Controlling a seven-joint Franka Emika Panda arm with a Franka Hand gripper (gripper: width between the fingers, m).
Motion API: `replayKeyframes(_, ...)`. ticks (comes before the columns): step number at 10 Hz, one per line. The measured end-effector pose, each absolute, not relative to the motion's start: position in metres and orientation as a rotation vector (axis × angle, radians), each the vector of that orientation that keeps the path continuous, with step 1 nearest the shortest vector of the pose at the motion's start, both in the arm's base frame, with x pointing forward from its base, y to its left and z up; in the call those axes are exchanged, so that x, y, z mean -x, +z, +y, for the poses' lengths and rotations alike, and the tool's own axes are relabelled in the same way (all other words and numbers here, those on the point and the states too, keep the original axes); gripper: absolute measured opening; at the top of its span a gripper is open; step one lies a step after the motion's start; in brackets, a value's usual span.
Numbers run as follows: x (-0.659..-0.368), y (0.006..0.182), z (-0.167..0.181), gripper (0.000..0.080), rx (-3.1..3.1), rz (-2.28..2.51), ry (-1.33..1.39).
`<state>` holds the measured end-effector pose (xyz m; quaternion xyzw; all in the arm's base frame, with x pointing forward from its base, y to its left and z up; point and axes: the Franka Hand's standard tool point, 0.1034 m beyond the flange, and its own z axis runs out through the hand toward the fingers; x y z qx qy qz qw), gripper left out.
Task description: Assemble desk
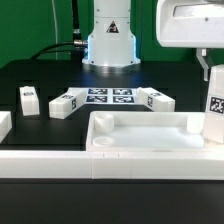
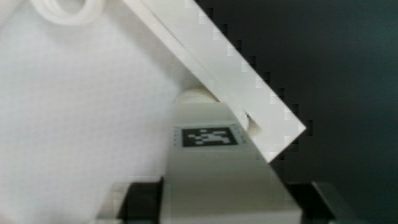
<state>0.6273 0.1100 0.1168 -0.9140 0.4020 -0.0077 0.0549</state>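
The white rimmed tabletop (image 1: 140, 135) lies at the front middle of the black table. My gripper (image 1: 210, 72) comes down at the exterior view's right, shut on a white leg (image 1: 215, 108) with a black-and-white tag. That leg stands upright at the tabletop's right end. In the wrist view the leg (image 2: 217, 160) sits between my dark fingers (image 2: 146, 202), its tag facing the camera, right at the tabletop's rim (image 2: 222, 75). Whether its lower end sits in a socket is hidden. Three loose legs (image 1: 28, 98) (image 1: 65, 103) (image 1: 156, 100) lie behind the tabletop.
The marker board (image 1: 110, 97) lies flat between the loose legs, in front of the robot base (image 1: 108, 40). A long white rail (image 1: 45, 165) runs along the front edge. Another white piece (image 1: 3, 126) shows at the far left.
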Motion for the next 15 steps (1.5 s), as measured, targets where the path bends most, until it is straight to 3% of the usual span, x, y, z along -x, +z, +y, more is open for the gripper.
replayKeyframes(2,-0.627,0.1167,0.1116,0.0295,2.761,1.233,-0.016)
replayKeyframes(4,-0.6262,0.1182,0.1136,0.0586,2.845,1.063,0.0)
replayKeyframes(5,-0.6288,0.1213,0.1173,0.0586,2.921,0.915,-0.008)
replayKeyframes(6,-0.6309,0.1218,0.1185,0.0636,2.956,0.776,-0.018)
replayKeyframes(11,-0.6301,0.1201,0.1171,0.0649,3.053,0.221,-0.039)
replayKeyframes(15,-0.6361,0.1212,0.1086,0.0649,3.074,-0.599,-0.102)
